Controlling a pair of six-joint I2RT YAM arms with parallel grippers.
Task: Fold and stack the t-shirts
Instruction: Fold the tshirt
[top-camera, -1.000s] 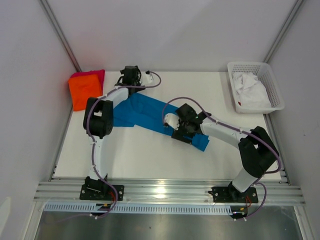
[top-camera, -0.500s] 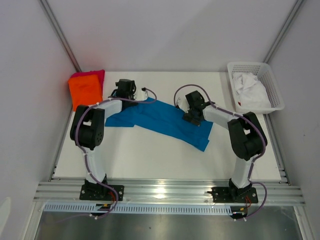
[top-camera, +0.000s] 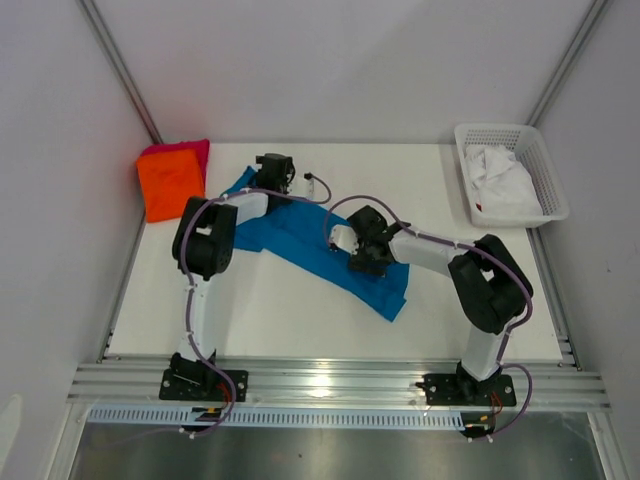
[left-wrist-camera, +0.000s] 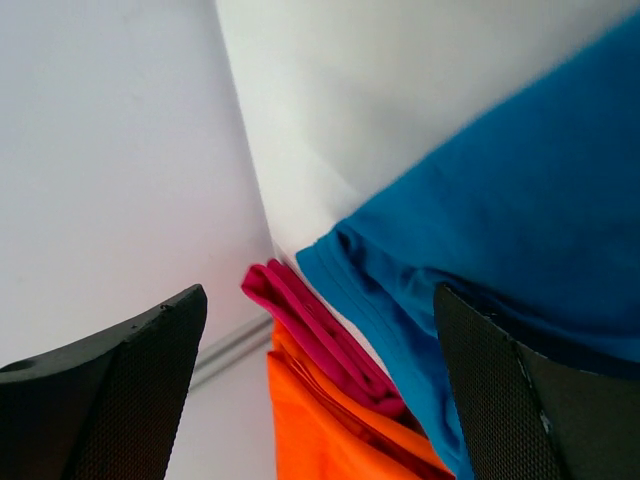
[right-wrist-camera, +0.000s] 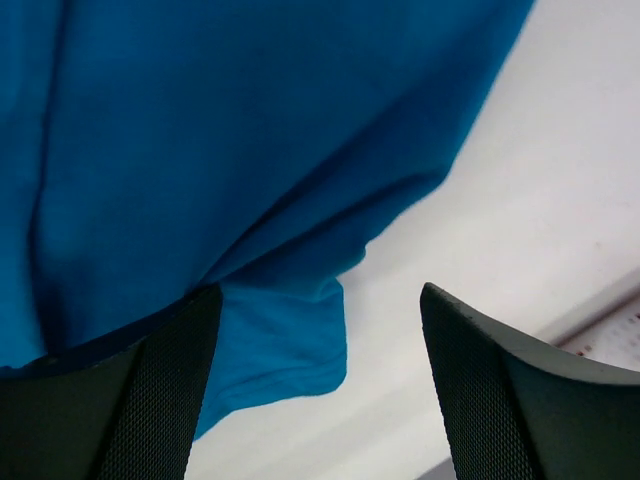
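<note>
- My left gripper (left-wrist-camera: 320, 295) is over the far left end of the blue t-shirt (top-camera: 300, 240); its jaws are spread wide with nothing between them
- My right gripper (right-wrist-camera: 320, 290) is low over the near right end of the same shirt; its jaws are also parted and grasp nothing; I cannot tell whether its fingers touch the cloth
- The blue t-shirt lies rumpled on the white table (top-camera: 300, 320) as a diagonal band; it runs from far left of centre to near right of centre
- The orange t-shirt (top-camera: 168, 185) is folded and rests on the pinkish-red t-shirt (top-camera: 192, 149) in the far left corner; the blue hem is near them
- A white lattice basket (top-camera: 500, 129) stands at the far right; it holds crumpled white cloth (top-camera: 505, 180)
</note>
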